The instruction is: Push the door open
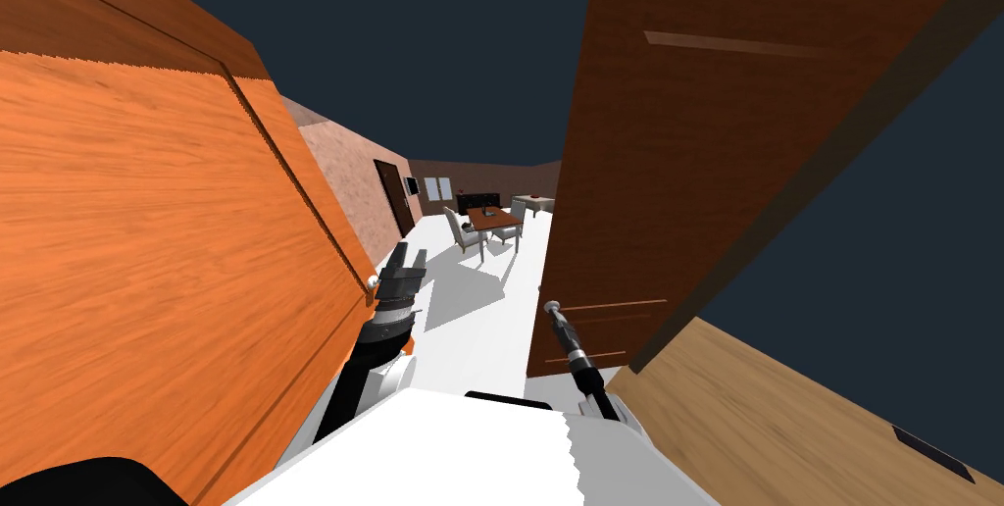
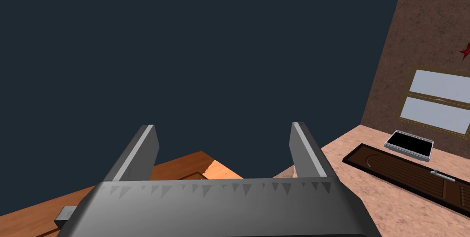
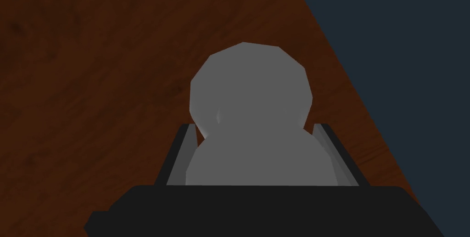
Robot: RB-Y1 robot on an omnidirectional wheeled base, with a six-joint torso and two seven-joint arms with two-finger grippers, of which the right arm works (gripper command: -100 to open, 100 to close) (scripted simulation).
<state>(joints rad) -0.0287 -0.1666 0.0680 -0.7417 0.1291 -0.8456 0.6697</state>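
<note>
Right wrist view puts the door's grey round knob [image 3: 250, 92] between the fingers of the right hand [image 3: 252, 126], which press its two sides. Behind it lies the dark brown wood of the door [image 3: 92, 87].

Head view has that door [image 1: 686, 137] on the robot's right, standing ajar. Its long axis is upright and its knob edge is turned toward the opening. The knob [image 1: 552, 308] sits low on that edge with the right hand [image 1: 555, 316] on it.

On the robot's left stands an orange wooden panel [image 1: 147, 235] with a small pale knob [image 1: 373, 281], and the left hand [image 1: 407, 257] hovers just beside it. Left wrist view shows the left hand [image 2: 220, 131] with its fingers wide apart against a dark blue-black area [image 2: 206, 41].

Through the gap a white floor [image 1: 471, 324] runs to a brown table [image 1: 495, 219] with pale chairs [image 1: 463, 230], a pinkish-brown wall [image 1: 343, 177] and a dark far door [image 1: 395, 198]. Light wooden floor [image 1: 784, 412] lies beside the door's foot.
</note>
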